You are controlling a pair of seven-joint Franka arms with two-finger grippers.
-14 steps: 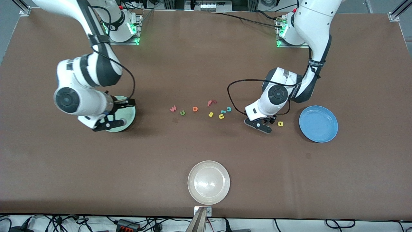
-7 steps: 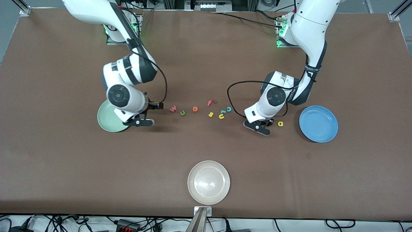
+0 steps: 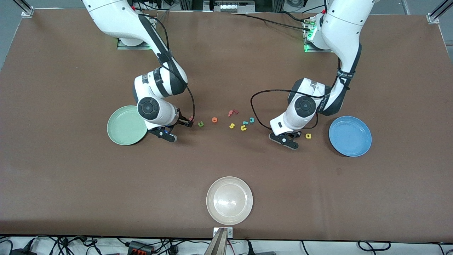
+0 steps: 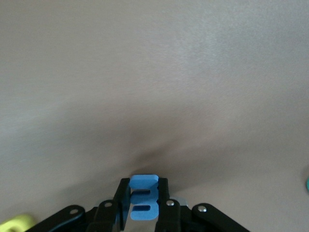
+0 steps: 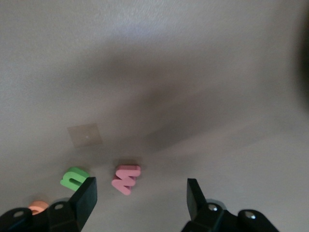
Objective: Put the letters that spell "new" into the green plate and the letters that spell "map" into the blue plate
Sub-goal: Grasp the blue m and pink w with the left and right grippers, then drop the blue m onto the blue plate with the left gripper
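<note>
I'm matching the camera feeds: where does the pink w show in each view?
Front view: pink w, mostly hidden under the right gripper, beside the green n.
Right wrist view: on the table beside the green n.
Left wrist view: not in it.
Shared landmark: the green n.

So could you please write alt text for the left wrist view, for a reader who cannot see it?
The left gripper has its black fingers shut on a small blue letter m just above the plain brown table. A sliver of a yellow letter shows at one lower corner of the frame.
</note>
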